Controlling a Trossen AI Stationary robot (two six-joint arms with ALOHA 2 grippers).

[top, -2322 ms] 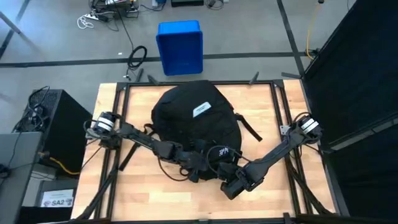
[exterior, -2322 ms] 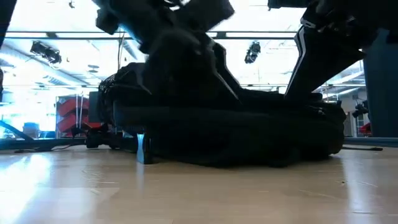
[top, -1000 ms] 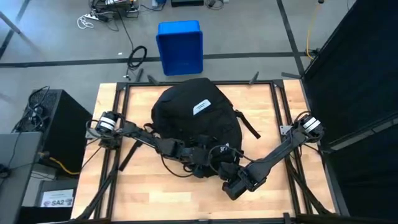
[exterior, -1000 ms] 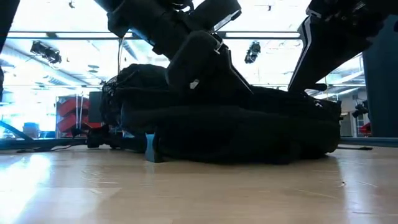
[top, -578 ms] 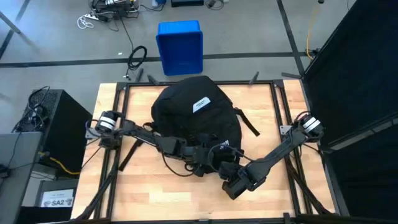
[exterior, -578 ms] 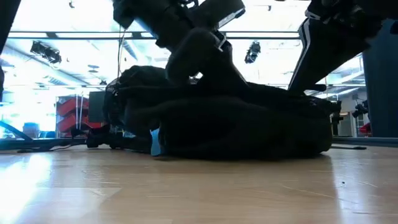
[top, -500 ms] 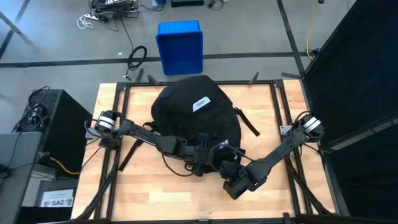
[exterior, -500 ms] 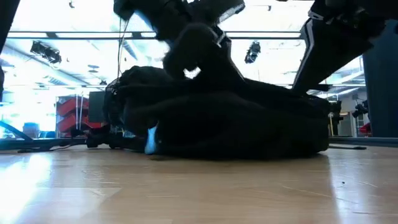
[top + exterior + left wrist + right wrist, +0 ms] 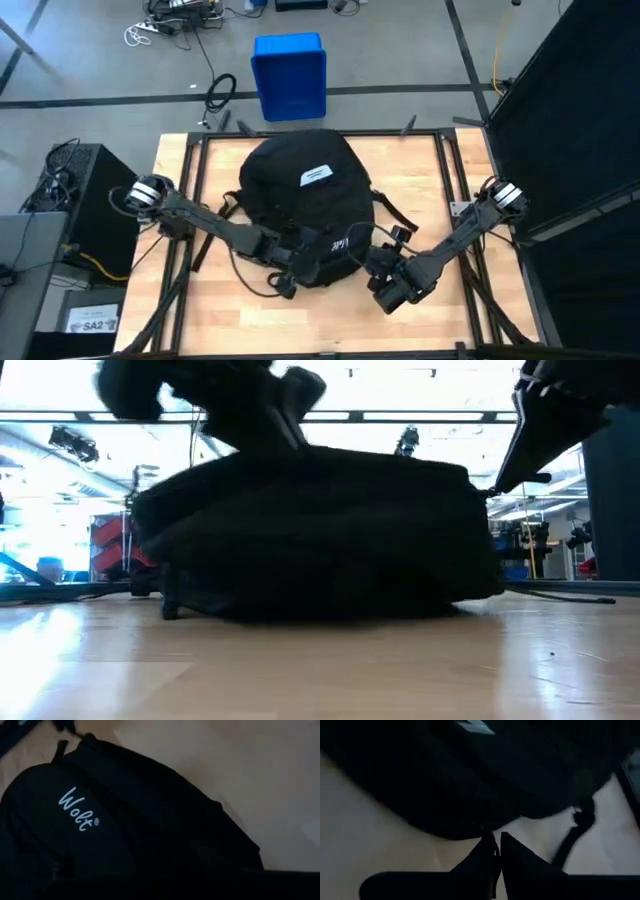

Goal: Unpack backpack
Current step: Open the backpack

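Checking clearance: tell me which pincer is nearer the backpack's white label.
Left. The left pincer lies over the backpack's near end, below the white label; the right pincer sits off its near right edge.

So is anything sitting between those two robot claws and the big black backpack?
Nothing visible does. Both grippers are already at the near edge of the large rounded black fabric backpack: the left gripper by its lower left, the right gripper, fingers nearly closed, beside its lower right. Only bare wooden table lies around it.
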